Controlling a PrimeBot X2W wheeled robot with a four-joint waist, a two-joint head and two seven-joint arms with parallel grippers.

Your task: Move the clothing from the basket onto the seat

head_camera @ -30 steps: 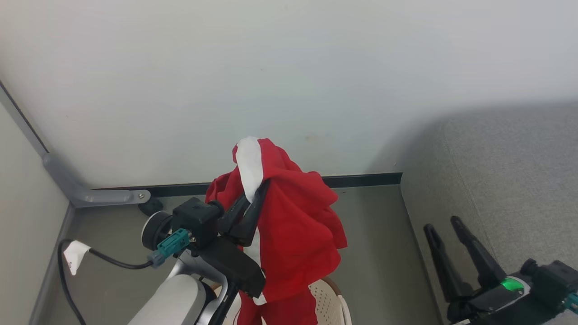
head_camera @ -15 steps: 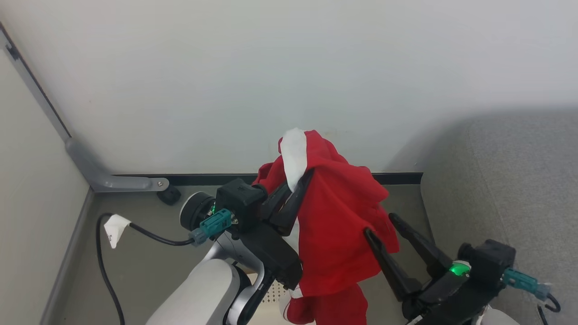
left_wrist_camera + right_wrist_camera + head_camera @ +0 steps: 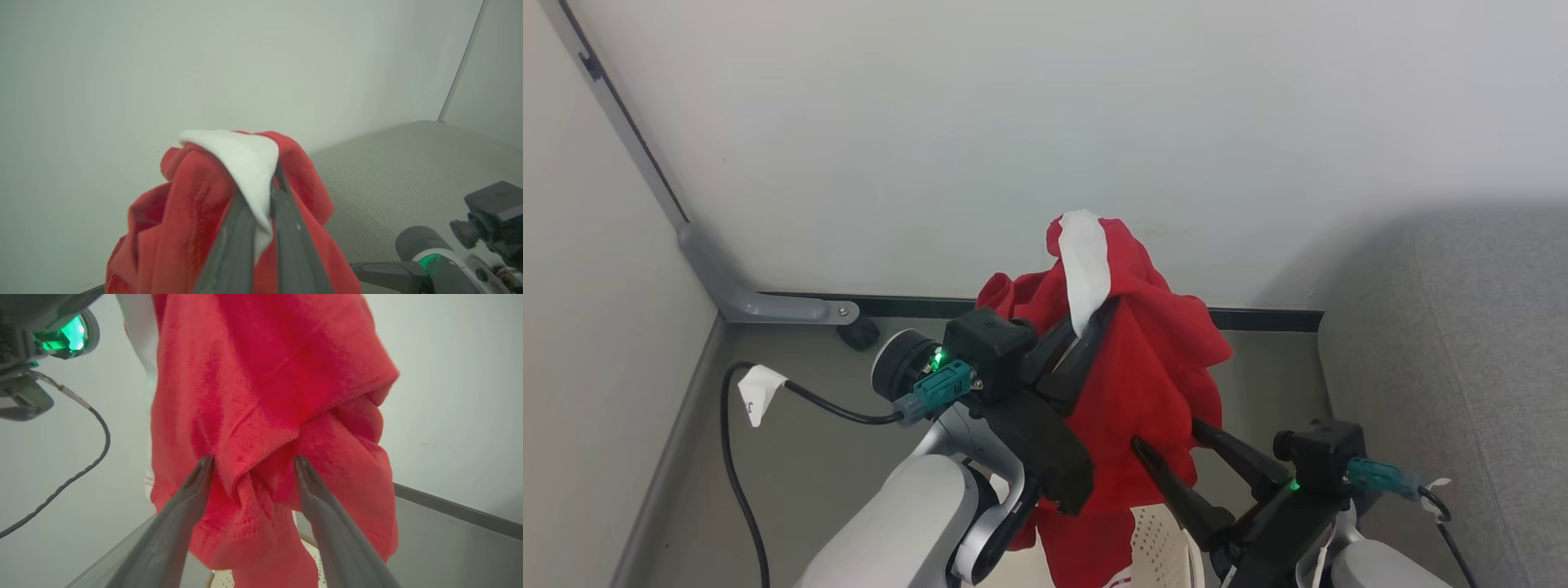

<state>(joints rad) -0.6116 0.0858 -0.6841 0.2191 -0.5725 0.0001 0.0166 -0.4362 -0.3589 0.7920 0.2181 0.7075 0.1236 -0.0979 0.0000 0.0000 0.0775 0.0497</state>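
Observation:
A red garment with a white stripe, the clothing point(image 3: 1152, 376), hangs in the air from my left gripper point(image 3: 1094, 317), which is shut on its white stripe near the top. In the left wrist view my left gripper point(image 3: 270, 192) pinches the white band of the clothing point(image 3: 184, 212). My right gripper point(image 3: 1166, 435) is open at the garment's lower edge. In the right wrist view my right gripper point(image 3: 253, 461) straddles a fold of the clothing point(image 3: 265, 388). Below the garment shows part of the cream basket point(image 3: 1156, 535). The grey seat point(image 3: 1462, 351) lies to the right.
A pale wall stands close behind the garment. A grey bracket point(image 3: 768, 304) and a black caster point(image 3: 861, 335) sit at the floor corner on the left. A black cable with a white tag point(image 3: 756, 394) runs to my left wrist.
The camera has shifted. My right gripper has come from beside the seat to the garment's lower edge, still open. My left gripper keeps its hold on the garment.

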